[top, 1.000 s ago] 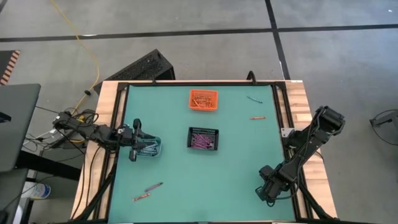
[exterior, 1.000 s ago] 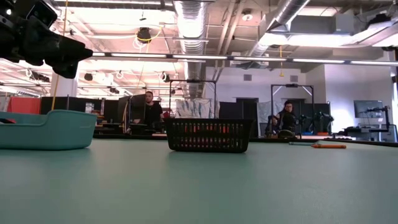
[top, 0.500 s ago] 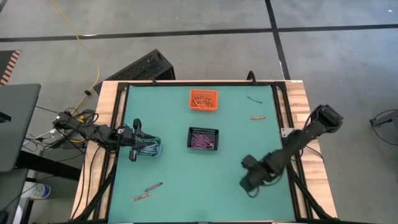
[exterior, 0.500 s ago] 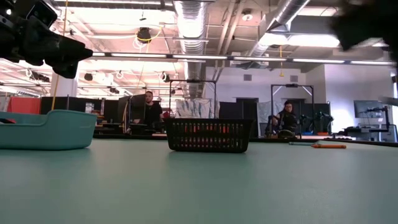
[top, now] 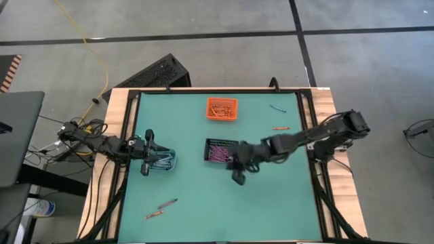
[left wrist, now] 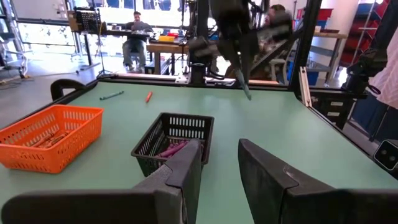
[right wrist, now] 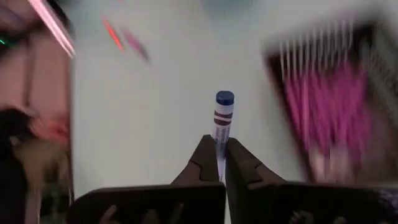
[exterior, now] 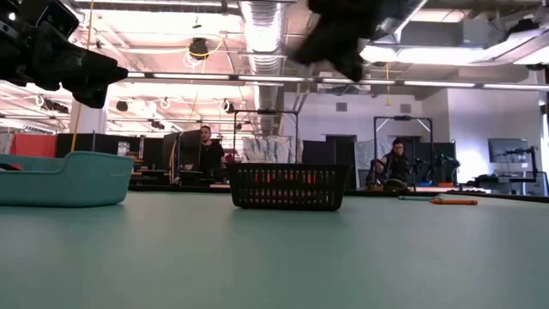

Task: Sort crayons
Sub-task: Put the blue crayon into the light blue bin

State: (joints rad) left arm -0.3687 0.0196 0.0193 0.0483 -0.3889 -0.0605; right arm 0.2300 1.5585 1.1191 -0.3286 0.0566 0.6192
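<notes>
Crayon (right wrist: 222, 118) pinched in right claw (right wrist: 216, 163)

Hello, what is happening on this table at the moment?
A two-armed robot is sorting crayons into small bins. The right gripper is shut on a blue crayon and is in the air just beside the black bin, which holds purple crayons. The left gripper is at the teal bin on the left side. Four crayons lie loose on the green table, two near the front left and two at the back right.
</notes>
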